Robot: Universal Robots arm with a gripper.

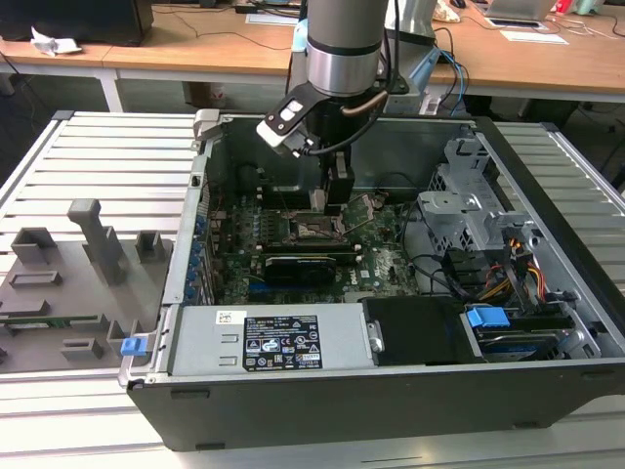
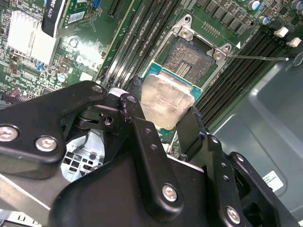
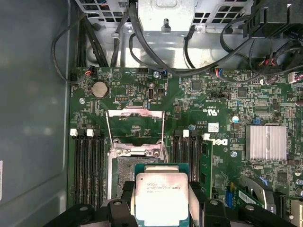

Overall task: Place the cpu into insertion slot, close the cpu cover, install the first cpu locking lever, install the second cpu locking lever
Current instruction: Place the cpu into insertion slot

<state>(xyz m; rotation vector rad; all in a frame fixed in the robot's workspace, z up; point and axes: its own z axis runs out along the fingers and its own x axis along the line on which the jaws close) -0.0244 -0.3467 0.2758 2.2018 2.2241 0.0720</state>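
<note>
"Exterior view, left to right: what's there?"
"A grey tray (image 1: 59,305) at nine o'clock of the case (image 1: 391,410). Mid-case, the gripper (image 1: 330,203) hangs over the board (image 1: 391,259), with a drive cage (image 1: 469,205) at its three o'clock."
"And the fingers?"
"In both wrist views they pinch the cpu (image 2: 165,101) by two opposite edges, silver top showing. It's over the slot (image 2: 189,59), not seated. The cover (image 3: 135,112) stands raised beside the slot."
</note>
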